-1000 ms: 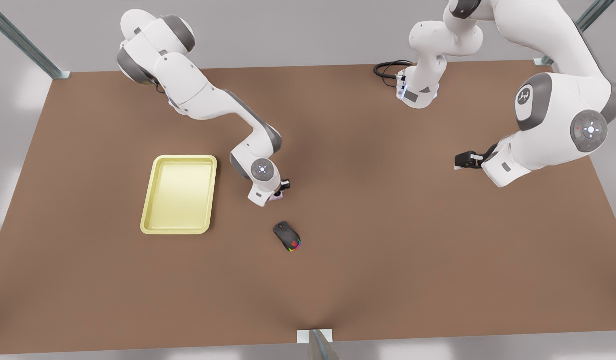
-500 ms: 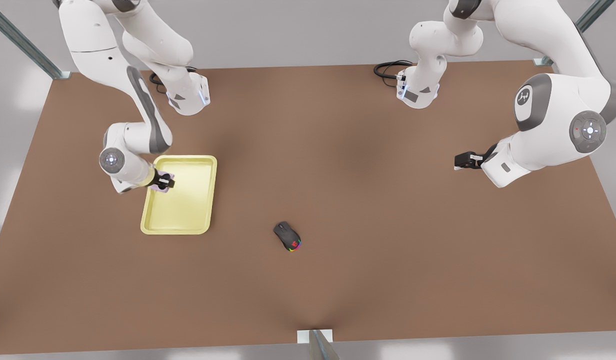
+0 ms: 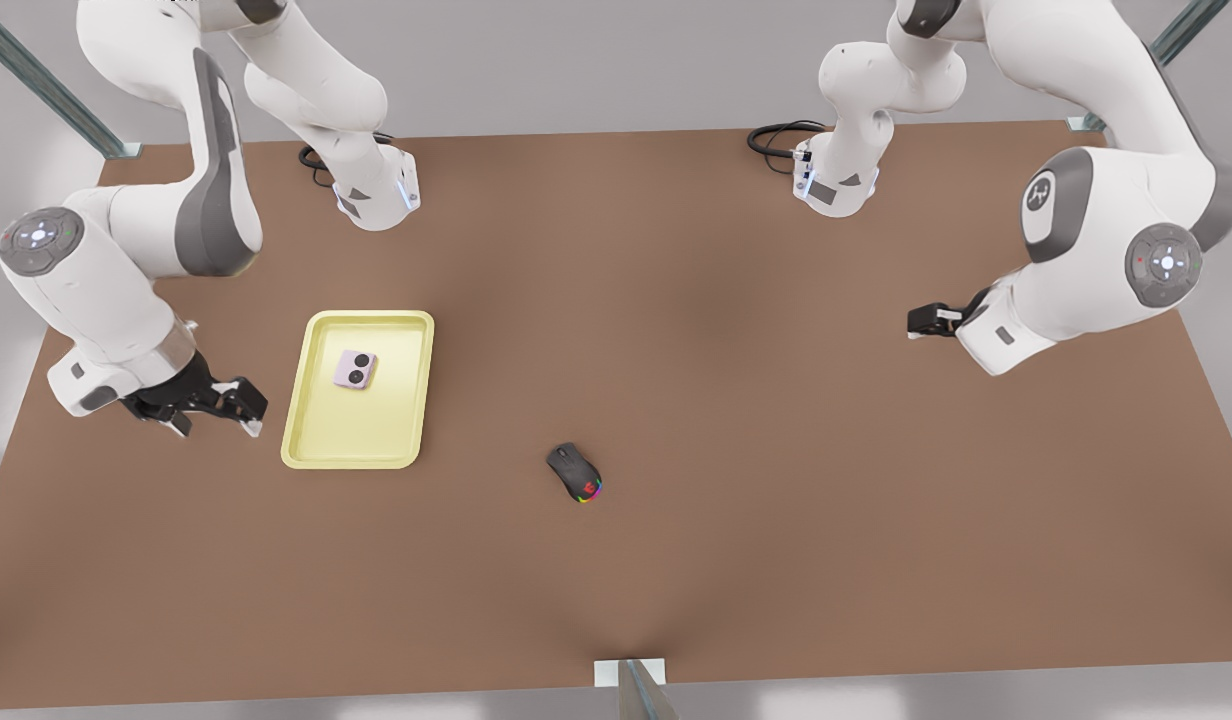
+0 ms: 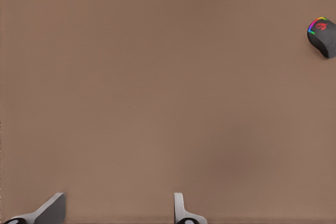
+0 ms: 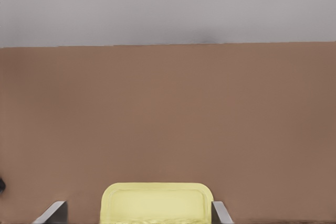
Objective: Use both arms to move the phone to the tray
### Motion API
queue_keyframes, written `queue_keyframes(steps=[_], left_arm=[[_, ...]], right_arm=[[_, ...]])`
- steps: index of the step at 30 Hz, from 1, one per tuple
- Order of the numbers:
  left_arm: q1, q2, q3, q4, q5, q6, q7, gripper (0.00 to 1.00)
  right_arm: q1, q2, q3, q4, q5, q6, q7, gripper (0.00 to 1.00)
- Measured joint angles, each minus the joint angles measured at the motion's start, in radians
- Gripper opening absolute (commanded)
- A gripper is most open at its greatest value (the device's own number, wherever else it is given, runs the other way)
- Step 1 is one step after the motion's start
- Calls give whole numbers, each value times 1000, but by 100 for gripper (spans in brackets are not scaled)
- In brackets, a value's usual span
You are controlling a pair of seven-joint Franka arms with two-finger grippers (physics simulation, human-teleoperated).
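One phone [image 3: 356, 369] lies flat in the one tray [image 3: 321, 440]; one mouse [image 3: 575, 473] sits well apart on the tabletop [image 3: 736, 480]. Two tools — the right tool [image 3: 231, 417] just beside the tray, fingers spread wide and empty; the left tool [image 3: 921, 322] near the front view's right, fingers spread.

The brown table [image 3: 736, 420] bears the tray [image 3: 321, 455], a mouse [image 3: 574, 472] and a black cable [image 3: 773, 137].
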Motion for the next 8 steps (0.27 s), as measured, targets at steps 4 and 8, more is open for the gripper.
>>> queue_keyframes(steps=[4, 8], left_arm=[[-1, 1, -1, 10, 22, -12, -14, 100], [-3, 1, -8, 16, 41, -35, -26, 100]], right_arm=[[141, 79, -160, 123, 34, -224, -20, 100], [153, 83, -154, 136, 46, -336, -42, 100]])
